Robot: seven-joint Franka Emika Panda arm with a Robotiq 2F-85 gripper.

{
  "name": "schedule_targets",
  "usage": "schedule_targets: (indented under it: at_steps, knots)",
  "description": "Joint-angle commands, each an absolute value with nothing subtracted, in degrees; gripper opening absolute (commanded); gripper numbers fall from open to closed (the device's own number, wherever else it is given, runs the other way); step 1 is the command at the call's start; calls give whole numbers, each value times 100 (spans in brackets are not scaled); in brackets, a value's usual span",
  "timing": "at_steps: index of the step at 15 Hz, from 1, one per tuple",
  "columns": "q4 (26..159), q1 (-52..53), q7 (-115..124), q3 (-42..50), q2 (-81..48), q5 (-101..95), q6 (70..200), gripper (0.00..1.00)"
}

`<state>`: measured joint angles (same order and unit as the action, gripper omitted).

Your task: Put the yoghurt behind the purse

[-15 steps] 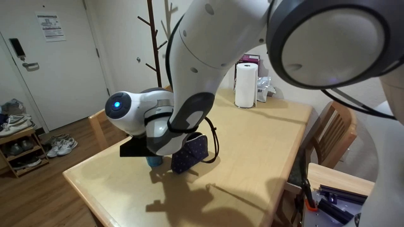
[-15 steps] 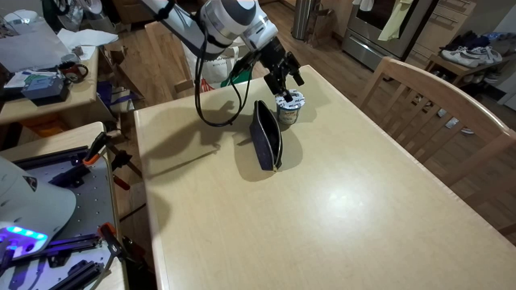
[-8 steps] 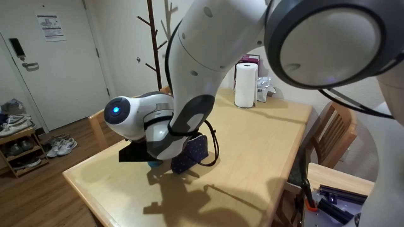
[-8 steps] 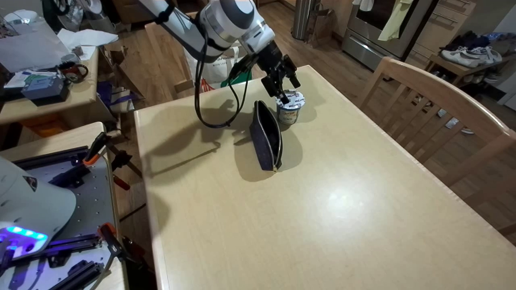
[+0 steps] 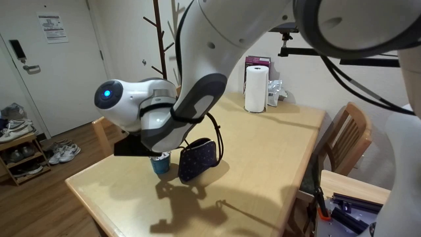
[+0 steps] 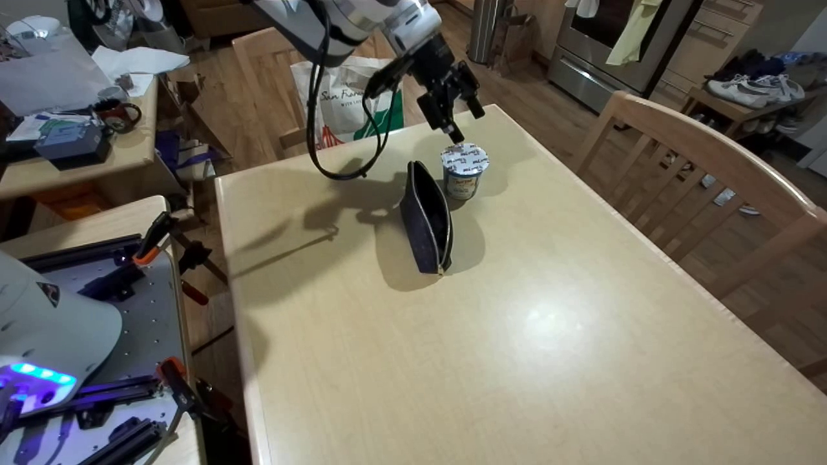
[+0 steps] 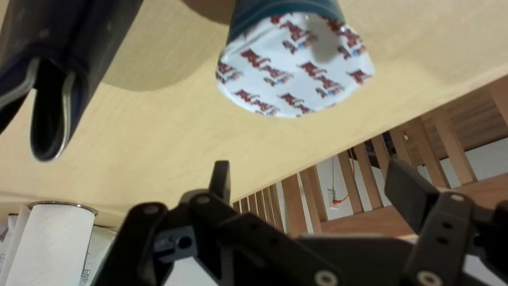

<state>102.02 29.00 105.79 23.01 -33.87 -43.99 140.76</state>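
The yoghurt is a teal-blue cup with a white printed foil lid. It stands upright on the table close beside the purse, in both exterior views (image 5: 161, 164) (image 6: 462, 174) and at the top of the wrist view (image 7: 295, 73). The purse is a dark navy dotted pouch standing with its zip open, in both exterior views (image 5: 197, 161) (image 6: 423, 229) and at the left of the wrist view (image 7: 99, 35). My gripper (image 6: 468, 124) is open and empty, above the yoghurt and apart from it. Its fingers are wide apart in the wrist view (image 7: 307, 172). In an exterior view my arm hides the fingers.
The wooden table (image 6: 517, 387) carries a paper towel roll (image 5: 257, 89) at its far end, with a box (image 5: 260, 61) behind it. A chair (image 6: 711, 187) stands along one table edge. A cable loop (image 6: 316, 129) hangs from my arm close to the purse.
My arm dipped slightly between the earlier frames, then rose. The gripper is now higher above the yoghurt, whose lid shows fully. The yoghurt and the purse have not moved.
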Motion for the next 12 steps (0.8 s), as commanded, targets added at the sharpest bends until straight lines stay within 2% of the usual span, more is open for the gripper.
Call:
schedule_targets:
  at_steps: [1, 6, 7, 8, 12]
  knots:
    - [10178, 2360, 10197, 1512, -2830, -4457, 13473, 100]
    - [10040, 1492, 8774, 317, -3145, -3346, 13709, 100]
    - [9937, 1400, 8440, 199, -3259, -3008, 13402, 100]
    - [10137, 1696, 9020, 495, -3024, -3431, 13532, 100]
    - [9998, 1700, 9025, 566, -3306, -3137, 13344, 100]
